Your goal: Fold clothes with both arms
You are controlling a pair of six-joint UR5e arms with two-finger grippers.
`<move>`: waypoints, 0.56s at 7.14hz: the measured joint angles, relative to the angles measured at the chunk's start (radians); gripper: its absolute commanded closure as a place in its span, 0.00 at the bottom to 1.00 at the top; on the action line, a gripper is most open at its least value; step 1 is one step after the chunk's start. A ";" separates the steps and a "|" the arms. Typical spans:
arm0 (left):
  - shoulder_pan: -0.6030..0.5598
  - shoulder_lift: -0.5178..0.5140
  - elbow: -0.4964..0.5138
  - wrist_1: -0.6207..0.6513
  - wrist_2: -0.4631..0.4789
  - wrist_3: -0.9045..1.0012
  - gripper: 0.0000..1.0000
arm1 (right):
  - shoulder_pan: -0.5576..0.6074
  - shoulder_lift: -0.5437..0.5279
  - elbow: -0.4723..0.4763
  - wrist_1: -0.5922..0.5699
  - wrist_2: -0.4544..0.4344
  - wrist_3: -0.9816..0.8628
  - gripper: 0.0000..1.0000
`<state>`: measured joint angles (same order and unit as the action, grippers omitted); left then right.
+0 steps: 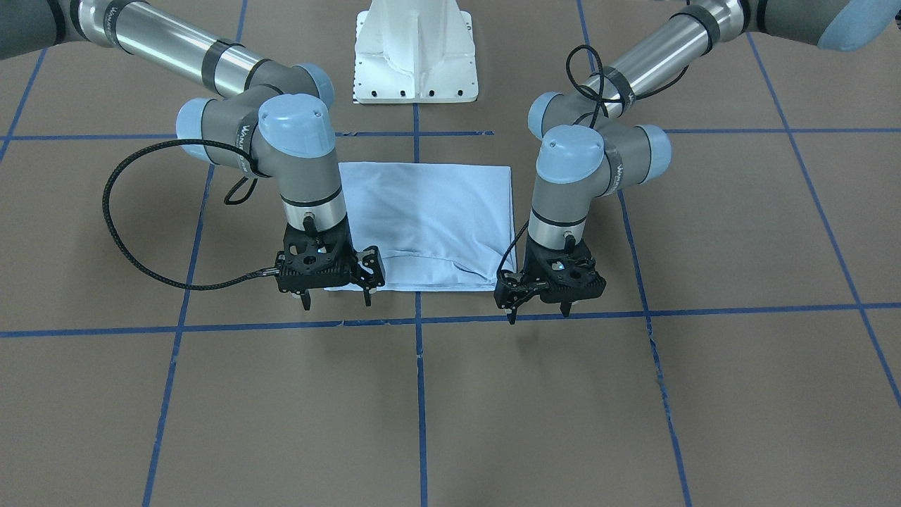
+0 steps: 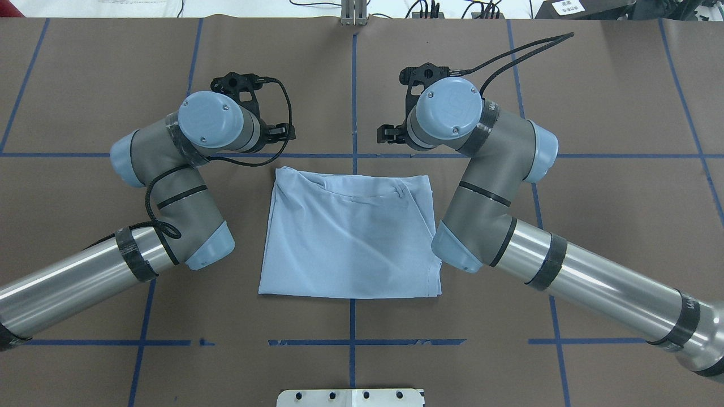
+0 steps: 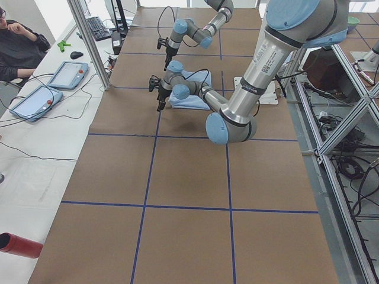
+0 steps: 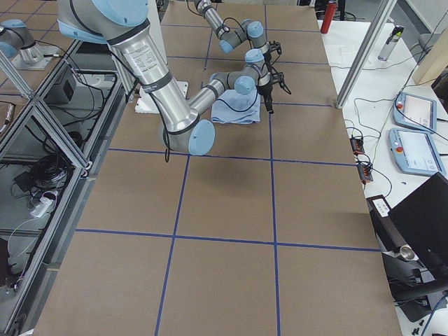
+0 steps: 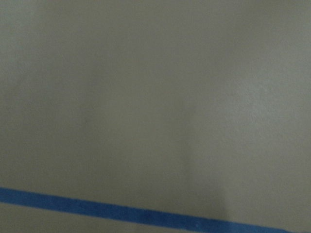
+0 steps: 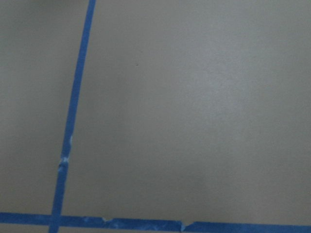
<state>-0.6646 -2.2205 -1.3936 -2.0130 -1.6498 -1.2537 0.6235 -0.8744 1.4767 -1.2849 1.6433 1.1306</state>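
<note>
Light-blue shirt (image 1: 429,211), likely soft, light and limp, lay folded between the empty, wide-spread left fingers (image 1: 563,307) and right fingers (image 1: 367,296); the corners just beside each probably suited gripping.

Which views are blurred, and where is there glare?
Left wrist view: blurred throughout; the brown paper table cover and the blue tape line look soft. Right wrist view: sharper, the tape edges are crisp. Overhead view: bright glare streaks along the grey-silver tubular right arm.
</note>
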 measured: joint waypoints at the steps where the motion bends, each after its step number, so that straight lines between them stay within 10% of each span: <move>1: -0.010 0.010 -0.025 -0.016 -0.038 0.002 0.00 | -0.026 -0.005 0.000 0.050 -0.003 0.035 0.01; 3: -0.019 0.033 -0.063 -0.027 -0.066 0.003 0.00 | -0.091 -0.047 0.000 0.162 -0.025 0.132 0.45; 4: -0.020 0.037 -0.068 -0.028 -0.069 0.003 0.00 | -0.108 -0.075 -0.001 0.211 -0.036 0.151 0.45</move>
<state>-0.6846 -2.1833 -1.4611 -2.0415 -1.7184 -1.2505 0.5159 -0.9498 1.4754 -1.0738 1.6074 1.2813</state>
